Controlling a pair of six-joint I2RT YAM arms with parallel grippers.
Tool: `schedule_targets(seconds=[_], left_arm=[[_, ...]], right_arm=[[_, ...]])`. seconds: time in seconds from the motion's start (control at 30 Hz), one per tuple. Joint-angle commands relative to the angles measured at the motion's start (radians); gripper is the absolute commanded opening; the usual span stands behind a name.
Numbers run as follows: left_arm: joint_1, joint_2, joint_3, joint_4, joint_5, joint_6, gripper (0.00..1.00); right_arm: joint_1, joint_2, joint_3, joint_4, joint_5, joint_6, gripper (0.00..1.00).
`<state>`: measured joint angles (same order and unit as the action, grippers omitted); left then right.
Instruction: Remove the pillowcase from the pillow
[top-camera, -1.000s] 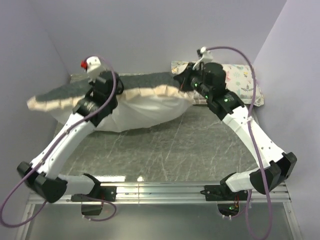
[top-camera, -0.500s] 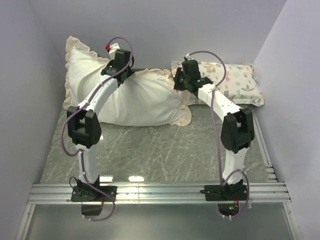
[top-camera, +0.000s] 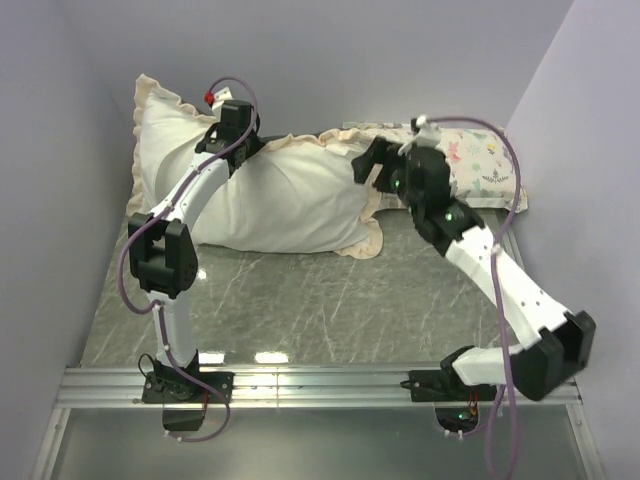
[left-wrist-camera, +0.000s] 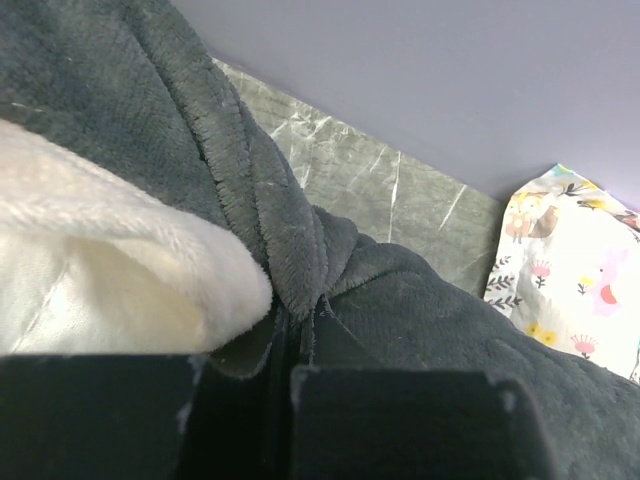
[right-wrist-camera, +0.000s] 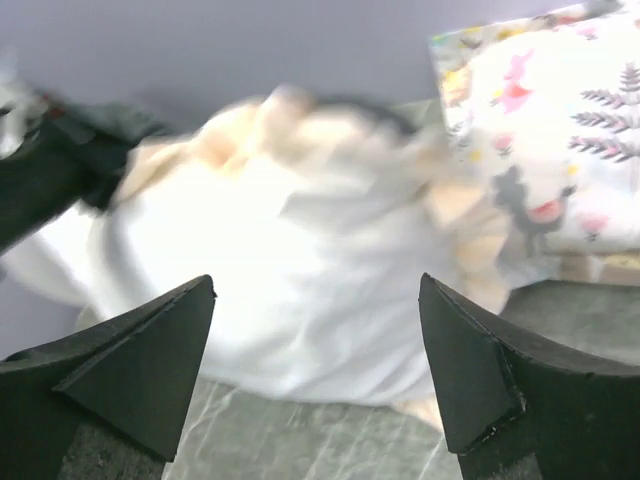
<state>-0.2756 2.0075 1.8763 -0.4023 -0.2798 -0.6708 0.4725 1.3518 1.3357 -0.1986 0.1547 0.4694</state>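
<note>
A table (top-camera: 330, 300) with a grey-green marbled top and pale veins fills the middle. 3 plain lavender walls close it in: the back wall (top-camera: 330, 60) at 12 o'clock, the left wall (top-camera: 40, 200) at 9 o'clock, the right wall (top-camera: 590, 150) at 3 o'clock. A ribbed aluminium rail (top-camera: 320, 385) runs along the 6 o'clock edge. 2 bright glints (top-camera: 272, 357) of reflected light lie on the table just beyond it.

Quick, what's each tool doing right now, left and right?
Left tool: shut, pinching a fold of the dark grey plush fabric pillowcase.
Right tool: open, holding nothing.
</note>
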Motion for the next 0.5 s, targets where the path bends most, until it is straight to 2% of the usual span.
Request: schedule_targets(seconds=[0.0,0.03,0.13,0.27,0.37,0.43,0.47], left_arm=[[-0.013,0.043,-0.039,-0.122,0.083,-0.004,0.00],[-0.013,0.045,-0.040,-0.119,0.085,-0.001,0.00],[-0.014,0.039,-0.048,-0.119,0.093,-0.006,0.00],[-0.014,0.023,-0.072,-0.121,0.088,-0.004,0.00],[-0.014,0.002,-0.100,-0.112,0.088,-0.001,0.00],[-0.016,-0.013,-0.123,-0.109,0.085,0.000,0.00],[-0.016,-0.019,-0.131,-0.102,0.085,0.002,0.00]], right_arm=[[0.104,-0.075,-0.185,0.220,0.045,-0.026,0.92],[0.165,-0.054,-0.226,0.275,0.045,-0.038,0.93],[0.225,0.094,-0.187,0.265,0.095,-0.078,0.94],[0.235,0.295,-0.135,0.317,0.117,-0.089,0.95],[0.239,0.382,-0.115,0.373,0.117,-0.112,0.95],[0.253,0.403,-0.095,0.377,0.153,-0.121,0.91],[0.255,0.406,-0.081,0.361,0.167,-0.126,0.80]])
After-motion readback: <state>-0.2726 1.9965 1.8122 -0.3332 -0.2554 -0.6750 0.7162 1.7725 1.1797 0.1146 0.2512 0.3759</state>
